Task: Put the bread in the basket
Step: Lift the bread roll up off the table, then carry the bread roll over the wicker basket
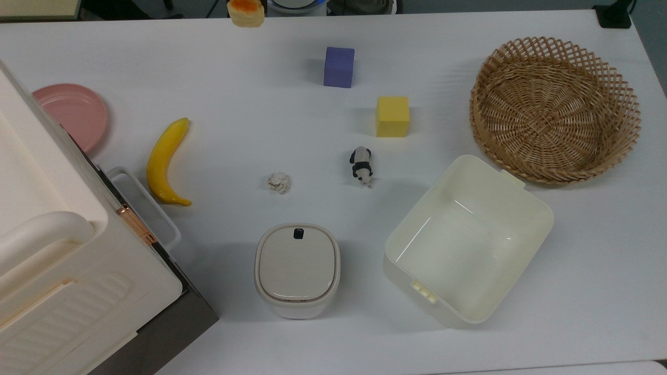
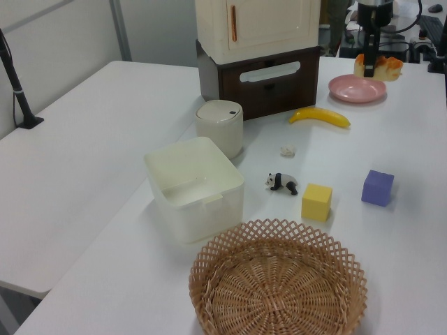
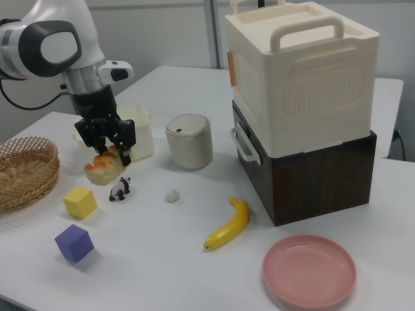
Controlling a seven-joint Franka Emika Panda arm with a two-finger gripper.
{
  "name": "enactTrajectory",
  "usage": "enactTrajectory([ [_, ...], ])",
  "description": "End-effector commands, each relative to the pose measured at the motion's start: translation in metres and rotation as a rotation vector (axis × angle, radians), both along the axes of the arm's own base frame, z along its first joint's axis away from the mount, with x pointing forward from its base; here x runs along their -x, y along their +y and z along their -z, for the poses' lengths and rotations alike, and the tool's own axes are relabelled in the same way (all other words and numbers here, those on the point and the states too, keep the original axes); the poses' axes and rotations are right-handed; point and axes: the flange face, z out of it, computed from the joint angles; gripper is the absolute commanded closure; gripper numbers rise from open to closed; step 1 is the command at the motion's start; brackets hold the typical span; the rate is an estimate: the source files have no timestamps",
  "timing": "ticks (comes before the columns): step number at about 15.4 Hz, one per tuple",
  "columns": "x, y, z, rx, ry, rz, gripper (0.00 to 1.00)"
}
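The bread [image 3: 104,167], a cream loaf with a glossy orange top, hangs tilted above the desk [image 1: 260,104]. The round wicker basket [image 1: 555,109] sits empty at the top view's right.
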Motion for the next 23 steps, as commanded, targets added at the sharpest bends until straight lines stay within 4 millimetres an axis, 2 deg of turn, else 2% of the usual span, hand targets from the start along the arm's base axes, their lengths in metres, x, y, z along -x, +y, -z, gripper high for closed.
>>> enactTrajectory([
  [1, 0.002, -0.002, -0.024, 0.021, 0.022, 0.007, 0.45],
  [5, -0.012, -0.005, -0.025, 0.021, 0.022, 0.010, 0.45],
  [7, -0.014, 0.005, -0.028, 0.022, 0.024, 0.001, 0.45],
  [8, -0.013, 0.018, -0.028, 0.023, 0.027, -0.024, 0.45],
  [10, -0.016, 0.047, -0.018, 0.026, 0.059, -0.079, 0.45],
  [11, -0.023, 0.073, -0.017, 0.022, 0.057, -0.124, 0.45],
  [13, -0.036, 0.106, -0.013, 0.017, 0.061, -0.167, 0.45],
  [16, -0.050, 0.167, -0.005, 0.022, 0.056, -0.227, 0.45],
  [18, -0.043, 0.198, -0.006, 0.005, 0.049, -0.278, 0.45],
  [23, 0.004, 0.295, -0.008, -0.025, 0.063, -0.463, 0.44],
])
